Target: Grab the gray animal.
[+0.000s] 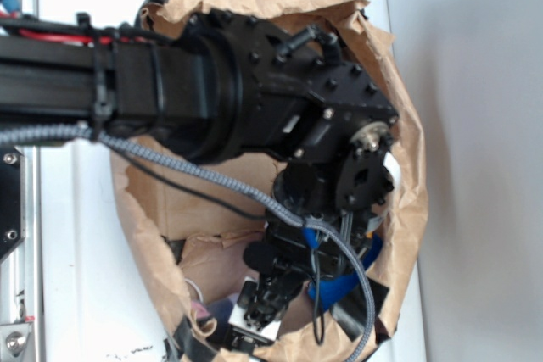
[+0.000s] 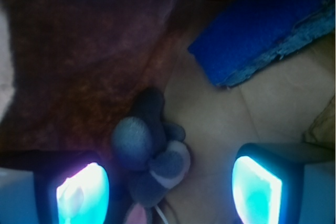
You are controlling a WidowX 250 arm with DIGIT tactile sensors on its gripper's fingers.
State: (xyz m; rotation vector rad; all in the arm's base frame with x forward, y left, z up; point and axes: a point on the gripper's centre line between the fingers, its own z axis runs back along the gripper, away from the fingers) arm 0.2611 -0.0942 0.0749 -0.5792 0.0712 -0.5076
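Note:
In the wrist view the gray animal, a small plush with a pale patch and a pink bit at its lower end, lies on the brown paper floor of the bag. It sits between my gripper fingers, nearer the left pad than the right pad. The gripper is open and neither pad touches the toy. In the exterior view my arm reaches down into the paper bag and the gripper is deep inside; the gray animal is hidden there.
A long blue sponge-like block lies at the upper right in the wrist view, apart from the toy; blue shows by the gripper in the exterior view. Crumpled bag wall rises on the left. The bag stands on a white surface.

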